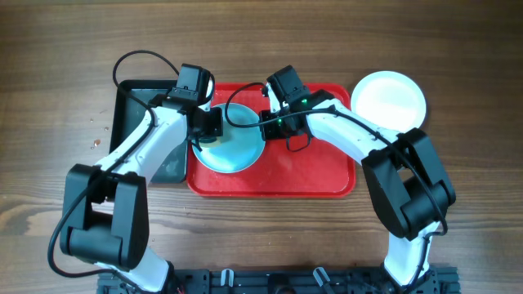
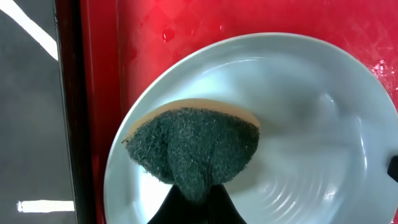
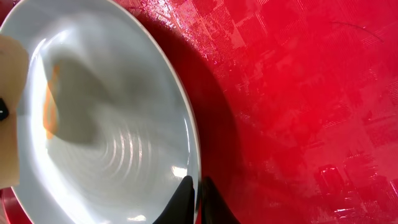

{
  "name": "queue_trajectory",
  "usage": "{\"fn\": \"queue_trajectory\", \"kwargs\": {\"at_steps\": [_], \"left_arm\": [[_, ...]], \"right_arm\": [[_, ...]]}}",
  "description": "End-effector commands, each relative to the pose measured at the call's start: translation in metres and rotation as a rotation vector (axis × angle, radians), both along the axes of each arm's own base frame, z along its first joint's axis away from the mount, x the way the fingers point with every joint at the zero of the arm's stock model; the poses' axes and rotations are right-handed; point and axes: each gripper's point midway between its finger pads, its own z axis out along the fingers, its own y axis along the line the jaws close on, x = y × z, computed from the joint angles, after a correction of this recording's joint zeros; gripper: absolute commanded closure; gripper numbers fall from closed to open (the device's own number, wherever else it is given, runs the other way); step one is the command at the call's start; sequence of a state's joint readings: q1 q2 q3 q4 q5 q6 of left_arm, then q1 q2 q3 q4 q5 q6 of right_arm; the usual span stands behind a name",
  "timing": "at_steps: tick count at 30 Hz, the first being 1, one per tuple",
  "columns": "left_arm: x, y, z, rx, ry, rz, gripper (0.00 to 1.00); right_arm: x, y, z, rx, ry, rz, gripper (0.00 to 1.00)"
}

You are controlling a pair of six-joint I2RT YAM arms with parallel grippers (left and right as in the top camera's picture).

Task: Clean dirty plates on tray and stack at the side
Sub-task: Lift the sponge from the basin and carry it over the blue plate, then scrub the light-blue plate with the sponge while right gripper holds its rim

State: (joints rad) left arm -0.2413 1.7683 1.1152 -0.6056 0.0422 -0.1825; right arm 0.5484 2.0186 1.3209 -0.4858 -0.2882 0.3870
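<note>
While the left tool [image 2: 193, 202] pinches the green sponge [image 2: 193, 146] and holds it just above the bowl of the turquoise plate [image 2: 298, 124], the right tool [image 3: 198, 198] is squeezed onto that plate's rim, most likely to stop it sliding under the scrub. The plate lies on the red tray [image 3: 298, 93], toward its left side, close to the raised edge beside the black tray [image 1: 131, 102], so there's little room that way. Rightward the tray floor is bare, and a white plate [image 1: 389, 100] sits on the surface [image 1: 65, 49] just off the tray's far right corner, a likely stacking spot.
</note>
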Motion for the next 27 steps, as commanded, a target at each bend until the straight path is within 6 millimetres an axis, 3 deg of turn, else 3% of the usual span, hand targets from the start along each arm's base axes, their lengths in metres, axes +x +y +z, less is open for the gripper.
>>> {"fn": "queue_trajectory", "kwargs": {"at_steps": [1, 6, 16, 21, 24, 27], "left_arm": [[0.0, 0.002, -0.007, 0.016, 0.009, 0.014, 0.96], [0.0, 0.002, -0.007, 0.016, 0.008, 0.014, 0.96], [0.0, 0.002, -0.007, 0.015, 0.008, 0.014, 0.96], [0.0, 0.002, -0.007, 0.016, 0.008, 0.014, 0.96], [0.0, 0.002, -0.007, 0.015, 0.008, 0.014, 0.96], [0.0, 0.002, -0.007, 0.016, 0.008, 0.014, 0.96]], "right_arm": [[-0.001, 0.002, 0.009, 0.023, -0.015, 0.021, 0.92], [-0.001, 0.002, 0.006, 0.02, -0.011, 0.02, 0.86], [0.001, -0.001, 0.003, 0.0, -0.018, 0.012, 0.87], [-0.003, -0.003, -0.007, 0.008, -0.011, -0.011, 0.86], [-0.003, -0.003, -0.007, 0.01, -0.015, -0.011, 0.96], [-0.003, -0.003, -0.007, 0.01, -0.015, -0.011, 0.96]]}}
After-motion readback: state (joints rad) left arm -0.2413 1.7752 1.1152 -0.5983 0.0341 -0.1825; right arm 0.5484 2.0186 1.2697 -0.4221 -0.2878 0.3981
